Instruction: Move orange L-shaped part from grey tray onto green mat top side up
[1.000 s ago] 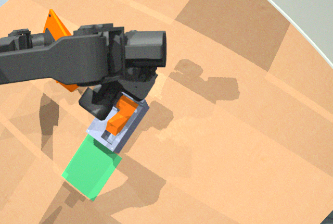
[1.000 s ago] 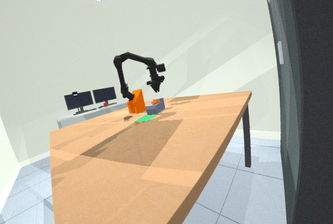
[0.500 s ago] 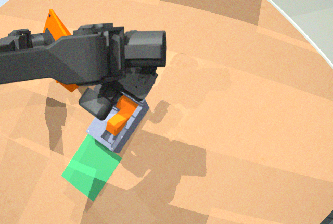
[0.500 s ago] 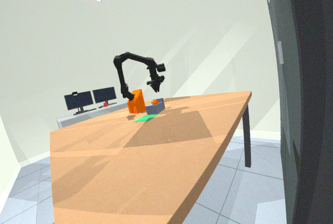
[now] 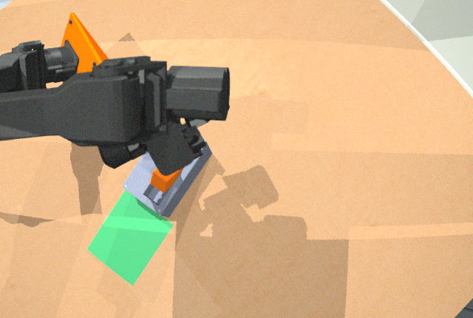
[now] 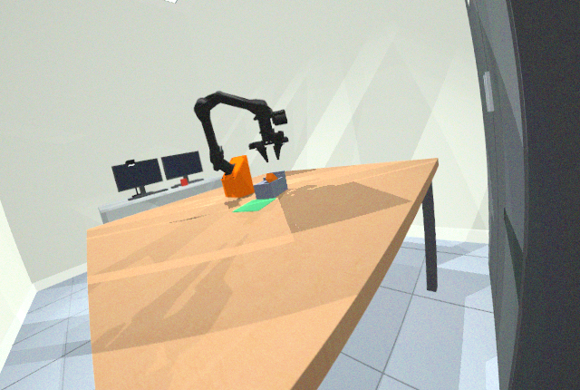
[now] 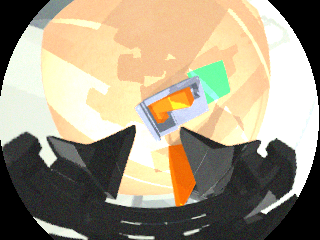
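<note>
Wooden tabletop (image 6: 327, 217) was lit in bands. The gripper (image 6: 270, 157) was held above the grey tray (image 5: 191, 180), jaws partly open, nothing gripped. The orange part (image 5: 165, 180) was seen tipped up in its pocket, near the green mat (image 5: 129, 238). Pinching the raised end was judged next; that end was visible from above.

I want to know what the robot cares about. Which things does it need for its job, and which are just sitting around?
For the job:
- orange part, one end tipped up
- grey tray
- green mat
- gripper, open, above the tray

Just around:
- orange stand
- monitors
- red thing on the desk
</note>
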### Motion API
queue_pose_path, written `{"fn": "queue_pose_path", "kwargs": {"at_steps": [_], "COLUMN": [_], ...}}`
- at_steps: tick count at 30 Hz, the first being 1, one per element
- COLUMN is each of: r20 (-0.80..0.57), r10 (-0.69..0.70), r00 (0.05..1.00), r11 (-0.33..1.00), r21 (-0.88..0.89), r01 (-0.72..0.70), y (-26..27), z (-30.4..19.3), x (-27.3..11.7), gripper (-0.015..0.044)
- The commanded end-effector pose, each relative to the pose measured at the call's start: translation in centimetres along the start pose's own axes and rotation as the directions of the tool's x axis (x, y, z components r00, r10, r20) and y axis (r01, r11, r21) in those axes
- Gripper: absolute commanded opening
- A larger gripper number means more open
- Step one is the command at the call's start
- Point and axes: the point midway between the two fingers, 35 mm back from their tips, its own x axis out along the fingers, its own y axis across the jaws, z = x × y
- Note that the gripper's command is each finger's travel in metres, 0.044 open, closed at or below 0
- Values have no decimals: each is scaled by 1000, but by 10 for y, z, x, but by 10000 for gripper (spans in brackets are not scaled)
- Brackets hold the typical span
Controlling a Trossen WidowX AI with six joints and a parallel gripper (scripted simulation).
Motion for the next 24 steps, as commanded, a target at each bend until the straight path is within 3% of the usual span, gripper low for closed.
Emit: {"fn": "queue_pose_path", "kwargs": {"at_steps": [1, 5, 7, 16, 24], "r20": [0, -5, -6, -6, -6], "r10": [-1, -7, -9, -10, -11], "r00": [1000, 1000, 1000, 1000, 1000], "r11": [899, 635, 523, 508, 508], "r21": [438, 773, 852, 861, 861], "r01": [1, 8, 10, 10, 10], "y": [-20, -38, -44, -45, -45], "z": [15, 27, 30, 31, 30], "x": [-2, -1, -1, 0, 30], "gripper": [280, 280, 280, 280, 280]}}
